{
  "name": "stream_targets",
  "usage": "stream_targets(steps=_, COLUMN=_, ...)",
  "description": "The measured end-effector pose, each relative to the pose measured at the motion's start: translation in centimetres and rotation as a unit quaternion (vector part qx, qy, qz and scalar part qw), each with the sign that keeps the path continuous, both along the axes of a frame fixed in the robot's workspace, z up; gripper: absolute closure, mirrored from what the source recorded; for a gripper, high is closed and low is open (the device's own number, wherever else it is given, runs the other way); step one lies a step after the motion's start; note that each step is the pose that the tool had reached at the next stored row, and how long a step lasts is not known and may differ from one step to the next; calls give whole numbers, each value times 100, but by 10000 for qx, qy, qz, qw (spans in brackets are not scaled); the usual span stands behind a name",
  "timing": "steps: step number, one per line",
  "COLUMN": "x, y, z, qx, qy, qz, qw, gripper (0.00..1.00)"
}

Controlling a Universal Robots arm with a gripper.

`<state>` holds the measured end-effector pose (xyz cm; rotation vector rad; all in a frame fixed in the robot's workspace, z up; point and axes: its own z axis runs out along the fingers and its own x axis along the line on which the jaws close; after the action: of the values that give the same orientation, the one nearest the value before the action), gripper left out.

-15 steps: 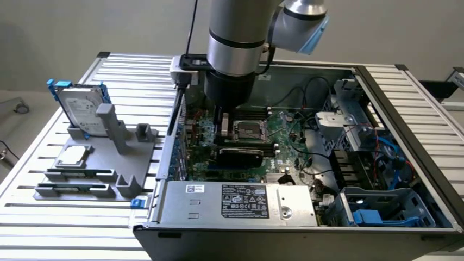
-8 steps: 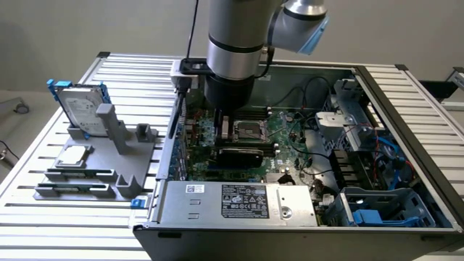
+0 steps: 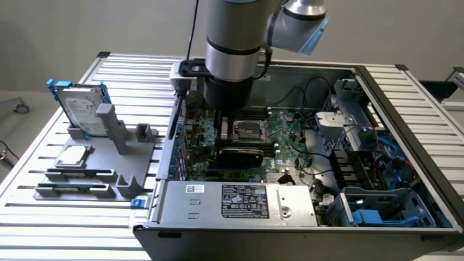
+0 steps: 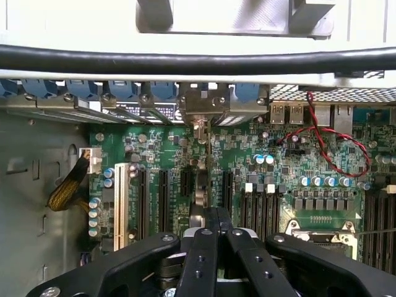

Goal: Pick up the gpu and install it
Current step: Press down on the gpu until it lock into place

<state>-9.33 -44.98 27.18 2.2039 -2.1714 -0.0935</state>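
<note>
A: Where have they put you, then?

B: You're in a robotics lab or test workshop set up for computer assembly. Look at your counter (image 3: 43,217): ribbed aluminium profile, with bare grey walls behind it.

A: And what else gives it away?

B: An industrial robot arm (image 3: 232,43) reaches into an open computer case (image 3: 406,109), its hand (image 4: 216,213) closed on the gpu (image 3: 240,157) over the motherboard (image 4: 154,154). Beside the case, a grey fixture (image 3: 108,163) holds a hard drive (image 3: 80,109) upright.
</note>
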Motion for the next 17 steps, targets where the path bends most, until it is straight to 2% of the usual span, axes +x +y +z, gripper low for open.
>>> stream_targets(steps=5, x=-18, y=9, z=-17, qx=-1, qy=-18, qz=2, qw=10000, gripper=89)
stream_targets(steps=17, x=-30, y=10, z=-45, qx=0, qy=-34, qz=19, qw=10000, gripper=89)
